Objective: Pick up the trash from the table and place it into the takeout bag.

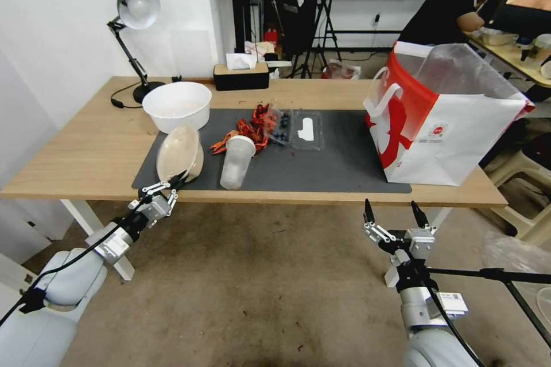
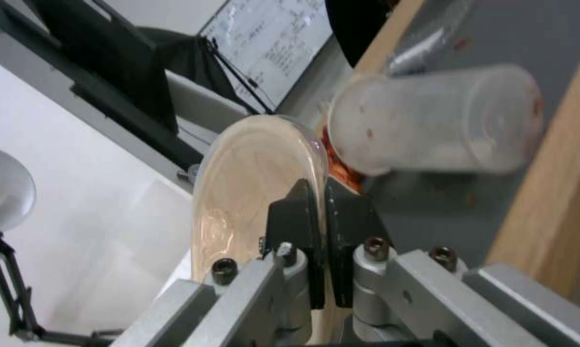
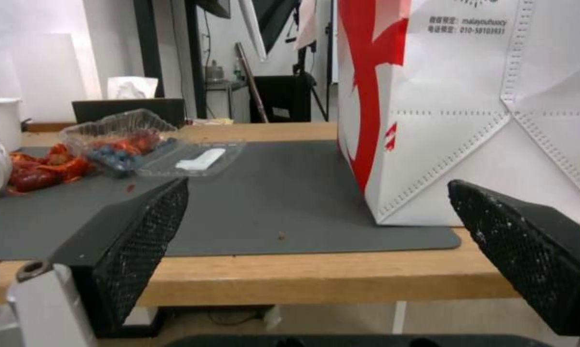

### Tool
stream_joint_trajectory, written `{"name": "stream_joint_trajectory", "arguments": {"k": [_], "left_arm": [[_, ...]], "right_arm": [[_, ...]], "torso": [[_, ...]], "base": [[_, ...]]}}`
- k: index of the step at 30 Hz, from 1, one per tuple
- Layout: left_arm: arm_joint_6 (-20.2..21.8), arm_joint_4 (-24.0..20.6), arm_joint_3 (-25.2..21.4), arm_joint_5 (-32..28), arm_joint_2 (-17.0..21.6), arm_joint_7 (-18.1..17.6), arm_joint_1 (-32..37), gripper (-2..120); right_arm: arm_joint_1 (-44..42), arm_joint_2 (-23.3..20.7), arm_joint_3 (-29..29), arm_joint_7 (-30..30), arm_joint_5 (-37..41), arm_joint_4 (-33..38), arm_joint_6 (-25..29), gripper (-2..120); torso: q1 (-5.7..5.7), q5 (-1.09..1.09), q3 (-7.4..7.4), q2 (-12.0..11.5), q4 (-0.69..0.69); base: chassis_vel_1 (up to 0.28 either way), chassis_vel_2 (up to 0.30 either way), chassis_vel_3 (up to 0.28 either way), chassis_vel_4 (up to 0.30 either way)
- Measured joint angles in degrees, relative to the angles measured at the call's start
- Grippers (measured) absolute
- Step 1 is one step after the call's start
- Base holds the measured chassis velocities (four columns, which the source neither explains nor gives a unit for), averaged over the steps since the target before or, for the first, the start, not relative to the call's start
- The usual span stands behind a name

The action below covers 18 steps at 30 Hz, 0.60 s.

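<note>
left hand (image 1: 177, 182) clamped on rim of oval lidded container (image 1: 179, 153), tilted up on edge at mat's near-left corner; frosted cup (image 1: 236, 161) just to its right. right hand (image 1: 395, 214) spread wide, holding nothing, below table (image 1: 86, 149) edge near takeout bag (image 1: 453, 126)

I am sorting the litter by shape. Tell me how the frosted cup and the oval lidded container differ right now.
The frosted plastic cup lies free on its side on the dark mat, wide mouth to the back; the oval lidded container is tipped up on edge. The left gripper is shut on the container's rim; nothing touches the cup. The cup is long and narrow, the container broad and flat. Both are translucent plastic at the table's near edge.
</note>
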Motion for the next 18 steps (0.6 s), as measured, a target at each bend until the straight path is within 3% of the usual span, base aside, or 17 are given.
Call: {"name": "stream_joint_trajectory", "arguments": {"k": [6,11,14,15,18], "left_arm": [[0.1,-2.5,0.6,-2.7,1.1,-0.2,-0.5,1],[0.5,-4.6,2.2,-8.6,3.0,-0.6,-1.3,1],[1.5,-6.2,4.9,-18.4,5.2,-2.2,-2.3,1],[1.5,-6.2,4.9,-18.4,5.2,-2.2,-2.3,1],[2.0,-7.0,9.1,-31.5,7.4,-2.7,-4.7,1]], "right_arm": [[-0.5,0.3,0.1,0.2,-0.4,0.0,0.1,100],[-0.6,0.5,0.1,0.3,-0.7,-0.3,0.2,100],[-0.1,0.6,-0.1,0.3,-0.7,-0.7,0.2,100],[-0.1,0.6,-0.1,0.3,-0.7,-0.7,0.2,100],[0.6,0.7,-0.5,0.3,-0.8,-1.4,0.2,100]], "torso": [[0.0,0.0,0.0,0.0,0.0],[0.0,0.01,0.0,0.0,0.0],[0.0,0.01,0.0,0.0,-0.01],[0.0,0.01,0.0,0.0,-0.01],[0.0,0.0,0.0,0.0,0.01]], "base": [[0.0,0.0,0.0,0.0],[0.0,0.0,0.0,0.0],[0.0,0.0,0.0,0.0],[0.0,0.0,0.0,0.0],[0.0,0.0,0.0,0.0]]}}
